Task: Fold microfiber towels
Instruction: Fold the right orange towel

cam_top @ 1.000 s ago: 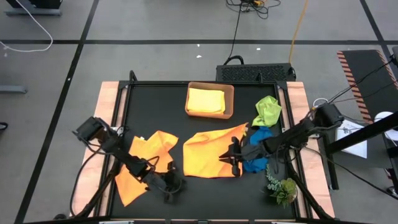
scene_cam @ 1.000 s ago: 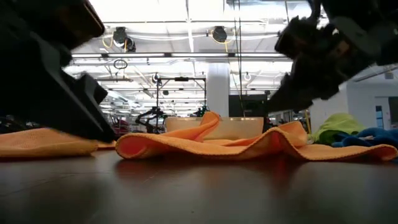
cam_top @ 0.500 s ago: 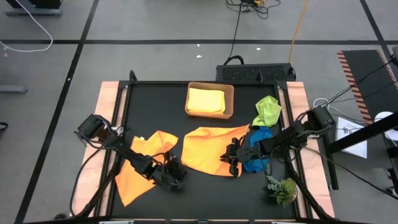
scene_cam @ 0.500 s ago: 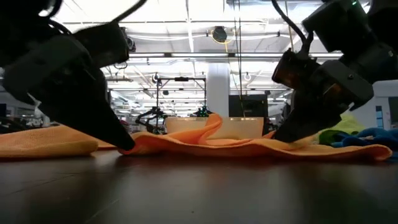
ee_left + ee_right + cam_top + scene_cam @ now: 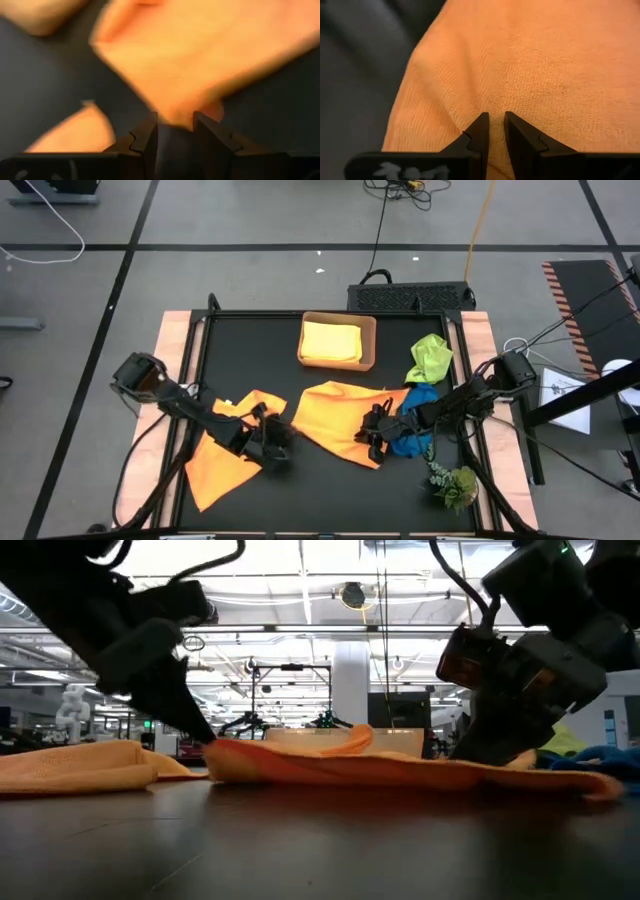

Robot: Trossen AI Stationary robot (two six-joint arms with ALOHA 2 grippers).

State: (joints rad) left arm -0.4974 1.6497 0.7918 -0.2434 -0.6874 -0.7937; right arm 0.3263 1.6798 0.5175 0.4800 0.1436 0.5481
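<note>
Rumpled orange towel, L gripper & R gripper both pinching its edges.

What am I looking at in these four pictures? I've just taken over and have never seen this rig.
It is a robot with two dark arms at a black table, each ending in a two-finger gripper. One picture looks straight down, one looks level across the tabletop, and two come from cameras on the wrists.

The left gripper and the right gripper each pinch an edge of the middle orange towel; the wrist pictures show the cloth between their fingers. In the level view its left end is lifted off the table.

Also on the table: a second orange towel at the left, a yellow towel in a tan tray, a green towel, a blue towel and a small plant.
</note>
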